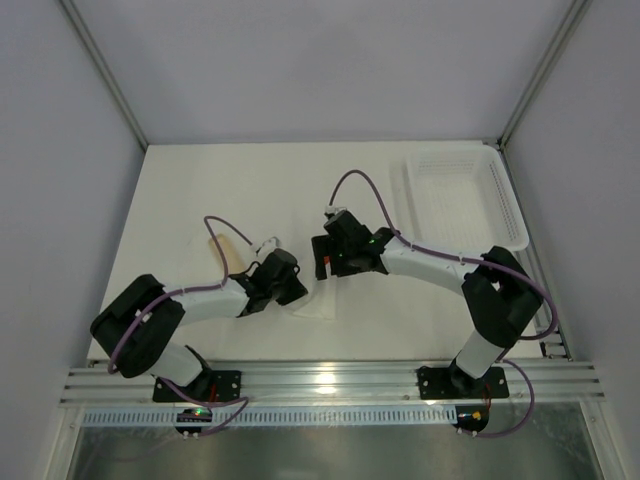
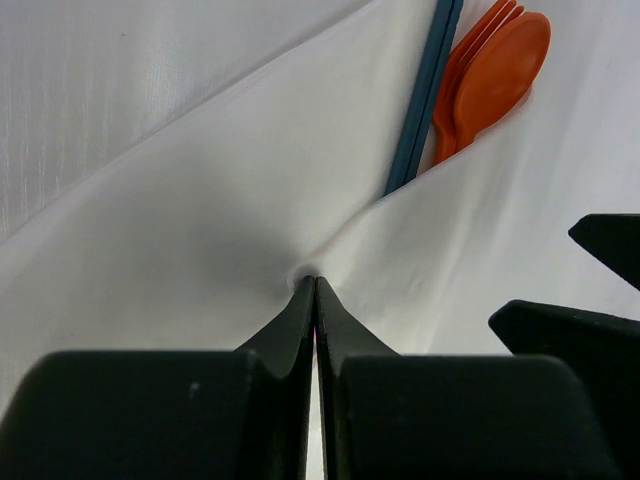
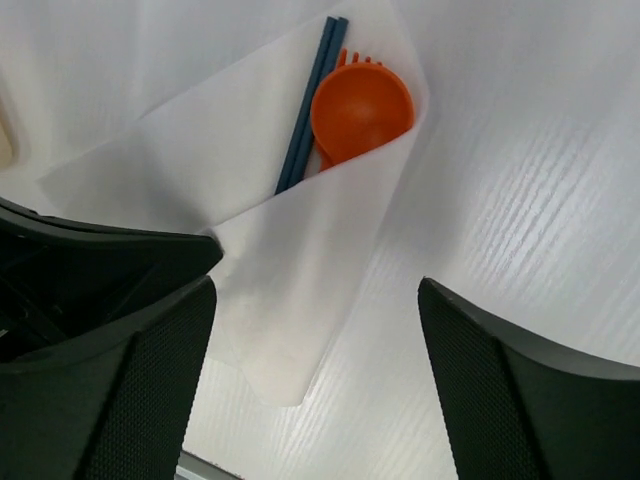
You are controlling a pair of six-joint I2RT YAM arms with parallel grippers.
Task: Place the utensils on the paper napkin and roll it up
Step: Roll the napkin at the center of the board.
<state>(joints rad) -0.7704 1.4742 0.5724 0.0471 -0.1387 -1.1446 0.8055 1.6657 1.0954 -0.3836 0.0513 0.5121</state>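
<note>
Although the arms hid most of the paper napkin point(image 1: 320, 306) from above, the left end effector point(image 1: 298, 290) and right end effector point(image 1: 320, 260) met just over it. From the left wrist, the jaws were pressed together on a pucker in the napkin, seemingly pinching the flap down over the utensils point(image 2: 488, 85), whose heads poked past the napkin's fold. From the right wrist, the jaws stood spread above the napkin, holding nothing.

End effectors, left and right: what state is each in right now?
Left end effector: shut, pinching the paper napkin.
Right end effector: open, holding nothing.
</note>
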